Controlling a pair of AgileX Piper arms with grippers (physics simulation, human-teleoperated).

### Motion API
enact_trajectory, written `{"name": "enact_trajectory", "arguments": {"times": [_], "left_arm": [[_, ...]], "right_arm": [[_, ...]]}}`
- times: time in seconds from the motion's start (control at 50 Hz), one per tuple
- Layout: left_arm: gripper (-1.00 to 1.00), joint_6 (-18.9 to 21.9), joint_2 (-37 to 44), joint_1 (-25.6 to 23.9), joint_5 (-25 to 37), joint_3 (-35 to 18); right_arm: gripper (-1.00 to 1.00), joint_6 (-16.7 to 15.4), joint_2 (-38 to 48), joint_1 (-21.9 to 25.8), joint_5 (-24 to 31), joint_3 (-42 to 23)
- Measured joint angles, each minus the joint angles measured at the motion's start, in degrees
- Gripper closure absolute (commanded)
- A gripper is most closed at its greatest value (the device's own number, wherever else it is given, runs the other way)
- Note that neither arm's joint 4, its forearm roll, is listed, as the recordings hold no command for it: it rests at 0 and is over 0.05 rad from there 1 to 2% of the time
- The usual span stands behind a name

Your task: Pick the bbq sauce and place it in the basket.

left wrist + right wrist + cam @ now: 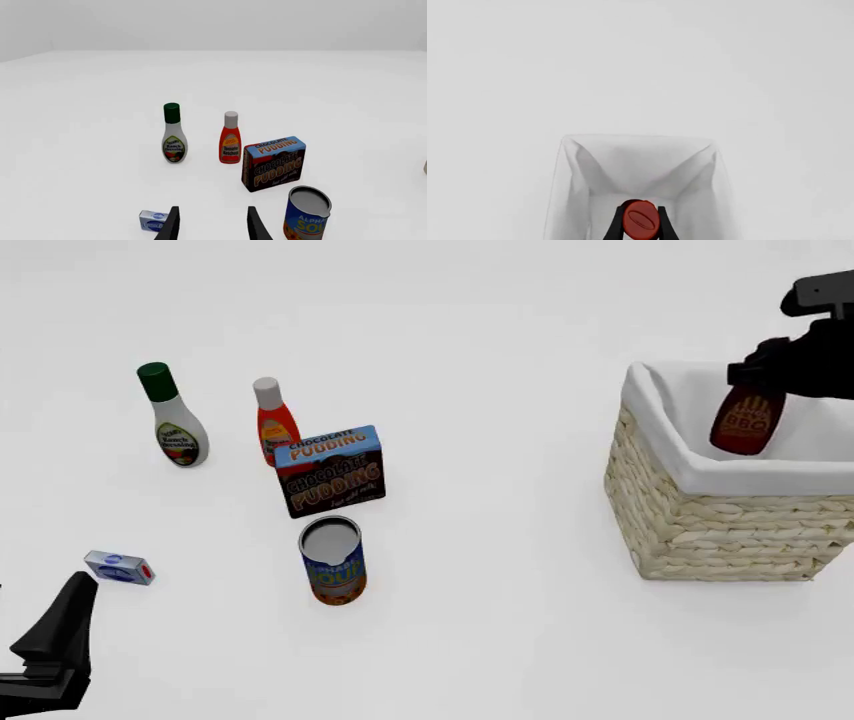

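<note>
The bbq sauce [745,420] is a dark reddish-brown bottle with an orange "BBQ" label. It hangs upright over the open top of the wicker basket [721,520], its lower part below the white-lined rim. My right gripper [763,372] is shut on its neck. In the right wrist view the dark red cap [640,220] sits between the fingers of the right gripper [640,231], above the basket's white lining [640,170]. My left gripper [211,225] is open and empty, low at the table's near left [60,630].
On the table's left stand a white ranch bottle with green cap [174,420], an orange-red ketchup bottle with white cap [275,420], a chocolate pudding box [331,472], a soup can [332,560] and a small blue-white box [119,567].
</note>
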Motion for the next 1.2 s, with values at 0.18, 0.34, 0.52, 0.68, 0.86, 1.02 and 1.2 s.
{"name": "enact_trajectory", "arguments": {"times": [0.18, 0.34, 0.52, 0.68, 0.86, 1.02, 1.2], "left_arm": [[-1.00, 0.0, 0.0, 0.0, 0.0, 0.0], [-1.00, 0.0, 0.0, 0.0, 0.0, 0.0], [-1.00, 0.0, 0.0, 0.0, 0.0, 0.0], [-1.00, 0.0, 0.0, 0.0, 0.0, 0.0], [-1.00, 0.0, 0.0, 0.0, 0.0, 0.0], [-1.00, 0.0, 0.0, 0.0, 0.0, 0.0], [-1.00, 0.0, 0.0, 0.0, 0.0, 0.0]], "right_arm": [[1.00, 0.2, 2.1, 0.0, -1.7, 0.7], [1.00, 0.4, 4.1, 0.1, -3.2, 1.1], [1.00, 0.6, 6.2, 0.2, -4.7, 1.5], [1.00, 0.7, 7.6, 0.4, -5.8, 1.9], [1.00, 0.8, 9.0, 0.5, -6.9, 2.4], [1.00, 0.9, 10.0, 0.6, -7.9, 3.0], [-1.00, 1.1, 10.8, 0.6, -8.6, 3.4]]}}
